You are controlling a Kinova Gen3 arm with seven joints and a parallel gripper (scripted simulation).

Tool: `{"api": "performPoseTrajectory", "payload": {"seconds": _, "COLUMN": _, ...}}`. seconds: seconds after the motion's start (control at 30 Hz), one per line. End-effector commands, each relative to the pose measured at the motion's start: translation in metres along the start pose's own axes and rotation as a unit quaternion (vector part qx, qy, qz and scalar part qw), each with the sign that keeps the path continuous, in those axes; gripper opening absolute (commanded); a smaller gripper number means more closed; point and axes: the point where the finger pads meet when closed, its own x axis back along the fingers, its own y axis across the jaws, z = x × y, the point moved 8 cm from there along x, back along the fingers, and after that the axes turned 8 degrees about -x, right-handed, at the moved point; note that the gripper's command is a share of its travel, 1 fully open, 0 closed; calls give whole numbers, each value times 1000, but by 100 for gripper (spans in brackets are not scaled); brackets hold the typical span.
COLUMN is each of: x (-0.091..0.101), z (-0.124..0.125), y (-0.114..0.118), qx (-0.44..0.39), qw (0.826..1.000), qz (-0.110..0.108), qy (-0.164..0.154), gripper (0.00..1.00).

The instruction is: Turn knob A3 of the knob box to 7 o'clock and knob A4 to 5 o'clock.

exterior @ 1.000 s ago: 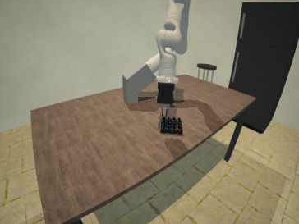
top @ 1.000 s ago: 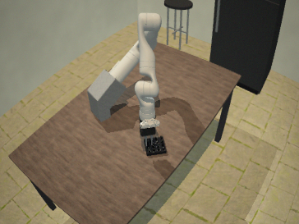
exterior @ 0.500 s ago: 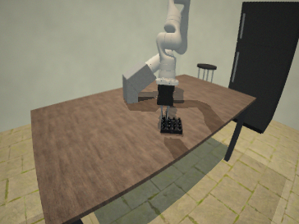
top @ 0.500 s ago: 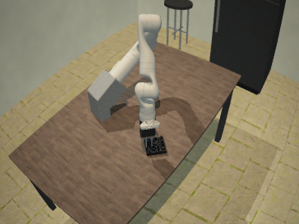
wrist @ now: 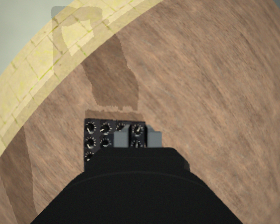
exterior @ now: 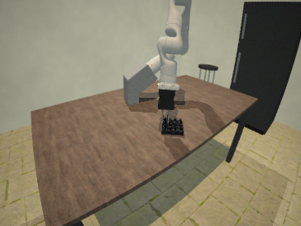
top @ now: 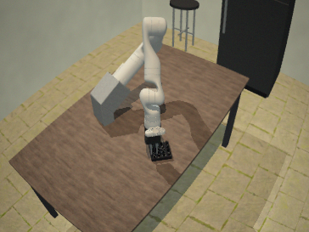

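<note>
The black knob box (top: pixel 162 158) (exterior: pixel 173 133) (wrist: pixel 112 120) stands on the table, with rows of small black knobs ringed by white marks. My gripper (top: pixel 154 147) (exterior: pixel 165 118) (wrist: pixel 137 132) is partly open over one side of the box, at its left in the exterior view. In the wrist view its fingers stand on either side of an outer line of knobs. A knob (wrist: pixel 137 130) shows in the gap, with space between it and both fingers. Names, socket and exact line directions are too small to read. The gripper body hides part of the box.
The wooden table (top: pixel 85 166) (exterior: pixel 91 150) (wrist: pixel 210 90) carries the arm's grey base block (top: pixel 106 100) (exterior: pixel 136 85) behind the box. The table's edge lies beyond the box in the wrist view. A stool (top: pixel 184 3) (exterior: pixel 207 67) and a black fridge (top: pixel 259 35) (exterior: pixel 269 63) stand off the table.
</note>
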Motion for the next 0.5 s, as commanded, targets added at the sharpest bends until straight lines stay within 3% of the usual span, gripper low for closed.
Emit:
{"api": "performPoseTrajectory", "payload": {"seconds": 0.0, "x": -5, "z": -1, "y": 0, "qx": 0, "qw": 1000, "qz": 0, "qy": -2, "gripper": 46}}
{"api": "performPoseTrajectory", "payload": {"seconds": 0.47, "x": -16, "z": -1, "y": 0, "qx": 0, "qw": 1000, "qz": 0, "qy": -2, "gripper": 46}}
